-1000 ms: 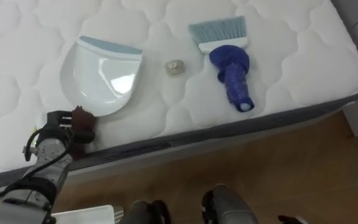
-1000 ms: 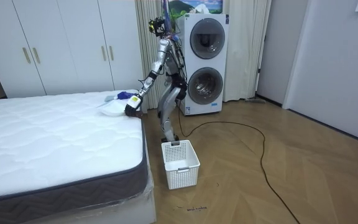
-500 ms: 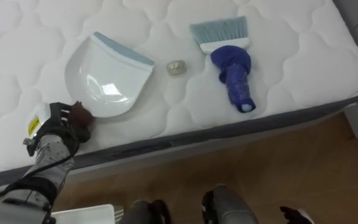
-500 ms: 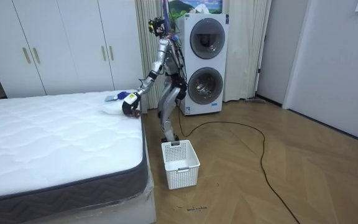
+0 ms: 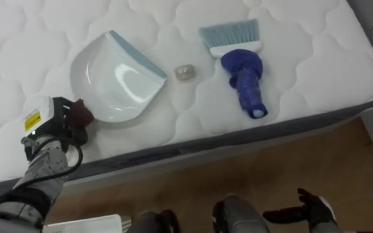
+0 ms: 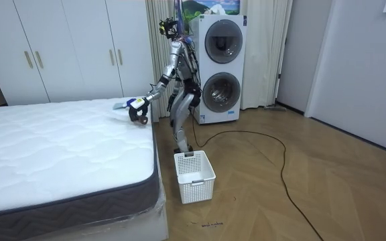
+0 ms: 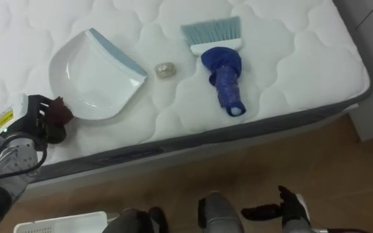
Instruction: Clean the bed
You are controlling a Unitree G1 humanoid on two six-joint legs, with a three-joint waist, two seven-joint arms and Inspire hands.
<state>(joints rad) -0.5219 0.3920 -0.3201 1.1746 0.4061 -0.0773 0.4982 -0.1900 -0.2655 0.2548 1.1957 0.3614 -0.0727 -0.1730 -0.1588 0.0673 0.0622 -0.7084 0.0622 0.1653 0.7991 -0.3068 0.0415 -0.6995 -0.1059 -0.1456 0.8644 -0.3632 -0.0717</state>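
The cleaning is only at its start, as far as I can judge. The left hand [image 5: 56,127] is closed round the dark handle [image 5: 80,114] of the white dustpan [image 5: 112,81], which lies on the mattress [image 5: 316,58] near its front edge, with the blue lip turned toward the small crumpled scrap [image 5: 184,72]. The scrap is just beside the lip but not inside the pan, so it has not been swept up yet.

The hand brush [image 5: 241,72] with the blue handle lies on the other side of the scrap, its pale bristles pointing away from the robot, and no hand touches it. The right hand [image 5: 311,209] hangs low over the wooden floor with the fingers stretched out and holds nothing.

What is left, I think: to take the brush, push the scrap into the dustpan, and empty it, perhaps into the white basket [image 6: 194,175] standing on the floor beside the bed.
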